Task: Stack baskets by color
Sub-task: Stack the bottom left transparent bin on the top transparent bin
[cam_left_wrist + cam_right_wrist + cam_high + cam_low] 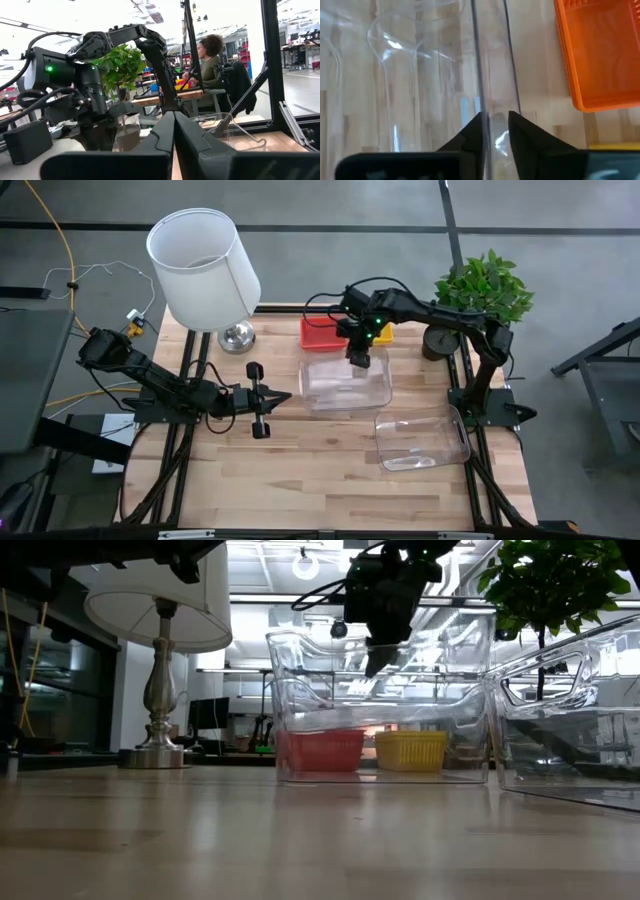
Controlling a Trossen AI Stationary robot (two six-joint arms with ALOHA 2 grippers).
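Note:
A clear tub [345,385] stands at mid table; in the low view its walls [380,710] show doubled rims, as if one tub sat inside another. My right gripper [358,358] is at its far wall, opening at the rim. Behind it, a red-orange basket [322,332] and a yellow basket [385,335] rest side by side on the table. A second clear tub [422,438] lies nearer the front right. My left gripper [275,398] hovers shut left of the tubs, touching nothing. My right gripper is letting go of the rim of the clear tub's far wall [495,107] between its two fingers, one finger [475,130] inside the tub and one outside. The fingers come from above, slanting down. The tub stays upright with its bottom [380,780] on the table.
A lamp with a white shade [205,270] stands at the far left, and a potted plant [485,285] at the far right. Bare wood lies along the table's near edge. A person [210,60] sits at a desk beyond the table.

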